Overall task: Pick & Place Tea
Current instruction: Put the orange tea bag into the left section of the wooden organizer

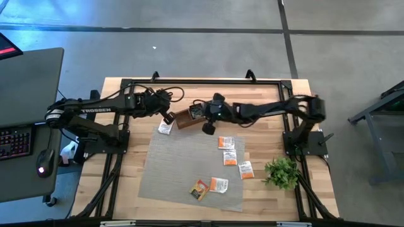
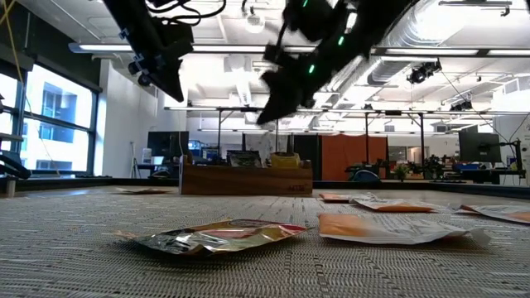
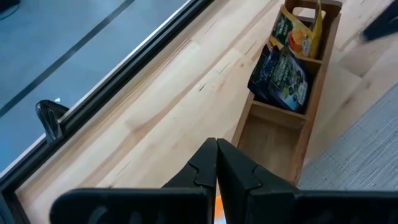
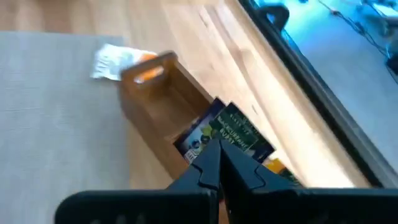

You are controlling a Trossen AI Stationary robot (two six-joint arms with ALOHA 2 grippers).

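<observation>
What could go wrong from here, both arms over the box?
1. Collision: the left gripper and the right gripper both hang close above the wooden box, so either arm's next move could clip the other.
2. The box already holds upright tea sachets; a gripper coming down could knock them or push the box.
3. A white sachet lies right beside the box on the mat, so picking it could bump the box.

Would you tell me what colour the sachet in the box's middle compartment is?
Dark blue-black sachet, best seen in the left wrist view.
</observation>
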